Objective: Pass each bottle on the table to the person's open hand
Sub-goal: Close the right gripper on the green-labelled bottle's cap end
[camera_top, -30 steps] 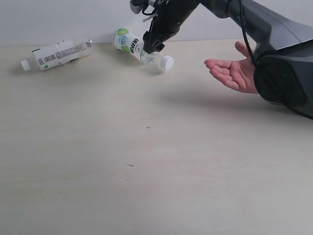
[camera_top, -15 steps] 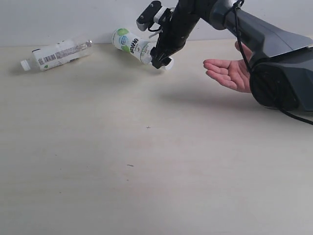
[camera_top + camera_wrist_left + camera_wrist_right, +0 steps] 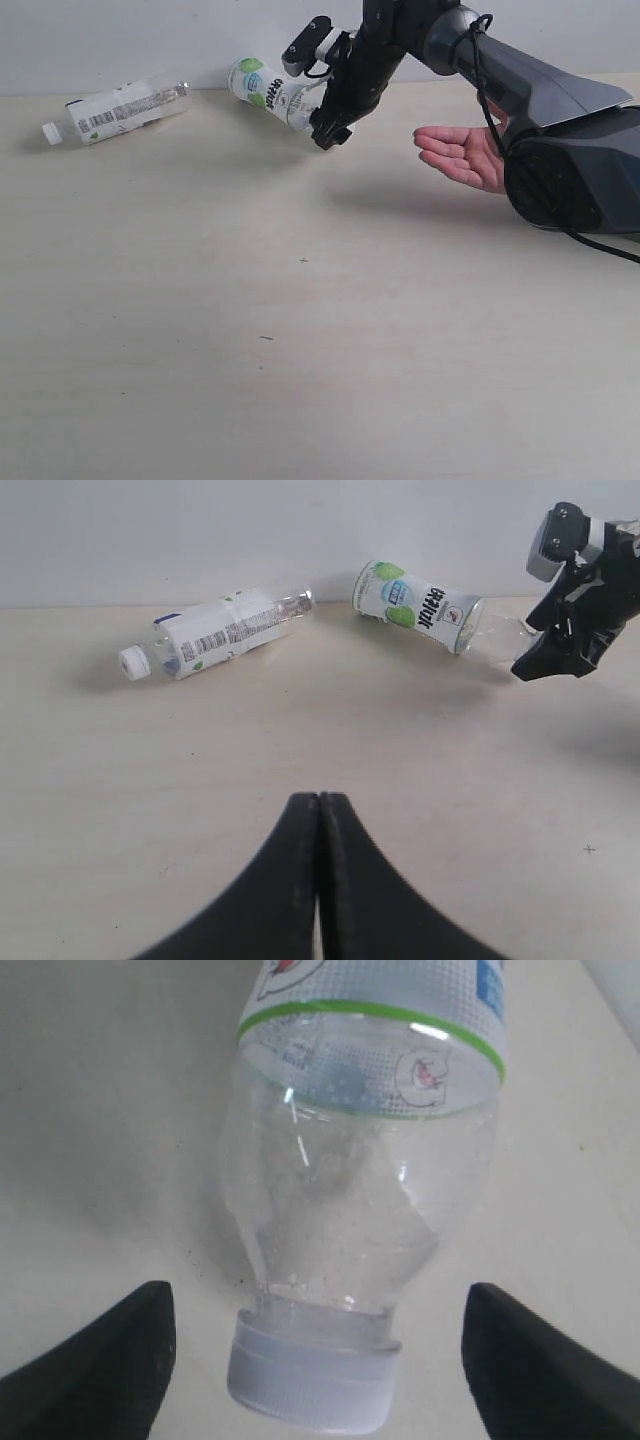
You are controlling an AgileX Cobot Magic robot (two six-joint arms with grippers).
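Note:
A green-white labelled bottle (image 3: 264, 88) (image 3: 418, 604) lies on its side at the back of the table (image 3: 300, 350). Its white cap (image 3: 310, 1380) sits between the spread fingers of my right gripper (image 3: 328, 128) (image 3: 315, 1355), which is open and apart from the cap on both sides. Further left lies a white-barcode bottle (image 3: 115, 110) (image 3: 215, 635). The person's open hand (image 3: 460, 150) waits palm up, right of my right gripper. My left gripper (image 3: 319, 802) is shut with nothing in it, hovering over bare table. The pink-red bottle is out of view.
A pale wall runs along the table's far edge just behind both bottles. The right arm's dark link is beside the hand. A few tiny dark specks (image 3: 303, 260) mark the tabletop.
My right gripper has come down and forward over the green-white bottle's neck, so the cap now lies between its fingers. The hand has shifted slightly left.

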